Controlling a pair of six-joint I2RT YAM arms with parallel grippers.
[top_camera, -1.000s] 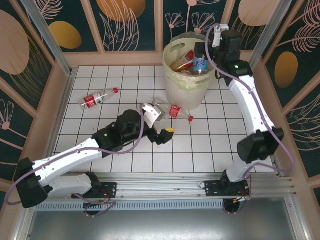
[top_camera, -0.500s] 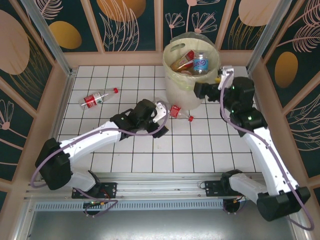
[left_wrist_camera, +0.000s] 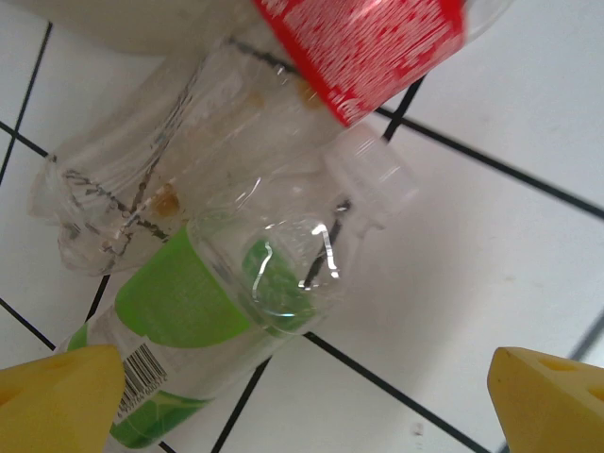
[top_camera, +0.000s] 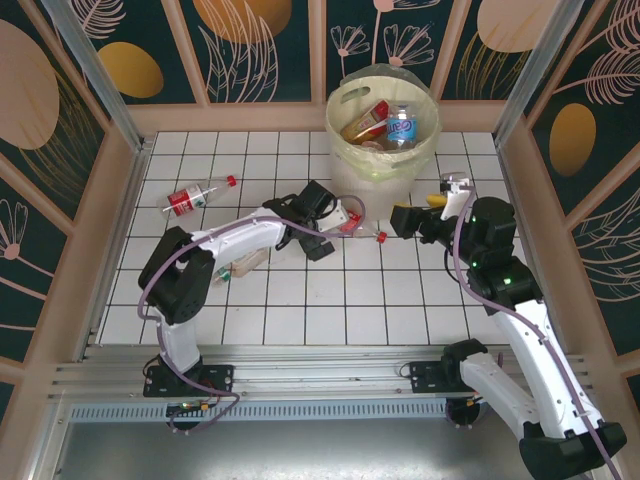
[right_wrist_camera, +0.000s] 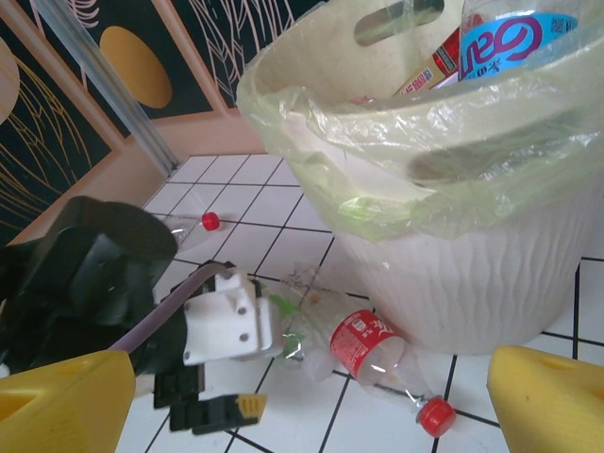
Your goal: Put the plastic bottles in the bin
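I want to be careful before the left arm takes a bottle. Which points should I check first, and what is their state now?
1. Left gripper open and empty: ok.
2. Green-label bottle in line between its fingers: ok.
3. That bottle free of neighbours: not ok, a crushed clear bottle lies against it.
4. Right gripper open and empty: ok.
5. Bin mouth unblocked: ok.

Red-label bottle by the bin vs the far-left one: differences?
The red-label bottle by the bin lies among other bottles at its base, cap angled toward the near edge; the far-left bottle lies alone, cap angled toward the far wall, and looks longer. Both clear, red-capped, on their sides.
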